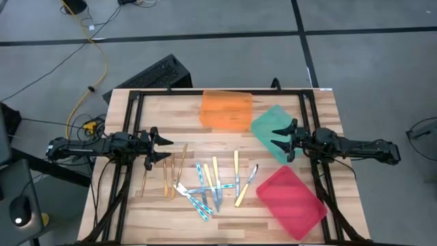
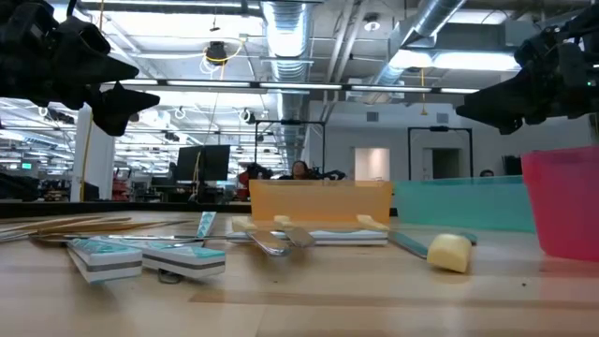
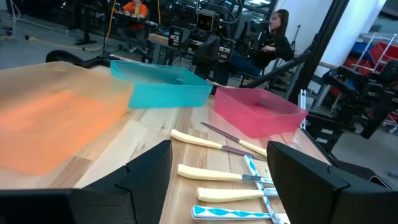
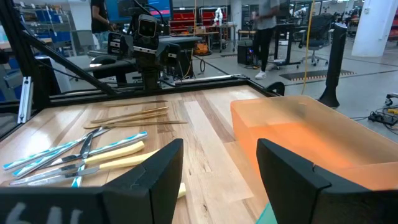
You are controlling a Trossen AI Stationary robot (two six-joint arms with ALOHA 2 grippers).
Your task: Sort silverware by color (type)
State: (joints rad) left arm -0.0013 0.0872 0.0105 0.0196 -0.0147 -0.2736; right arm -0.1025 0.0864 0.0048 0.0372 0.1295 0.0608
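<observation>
The silverware lies flat on the wooden table [image 1: 136, 116] between my two arms. Gold pieces [image 1: 168, 172] are at the left, blue-handled pieces [image 1: 203, 193] cross one another in the middle, and yellow-handled pieces [image 1: 237, 179] lie to their right. My left gripper [image 1: 169, 149] hovers open above the table's left side, pointing level toward the gold pieces [image 4: 130, 115]. My right gripper [image 1: 274, 137] hovers open at the right, over the green tray's edge. Neither has anything between its fingers [image 3: 149, 180] [image 4: 286, 168].
An orange tray [image 1: 227, 109] sits at the far middle, a green tray [image 1: 268, 123] beside it at the right, and a red tray [image 1: 290, 201] at the near right. Black frame rails [image 1: 130, 102] run along the table's sides. People show in the room beyond.
</observation>
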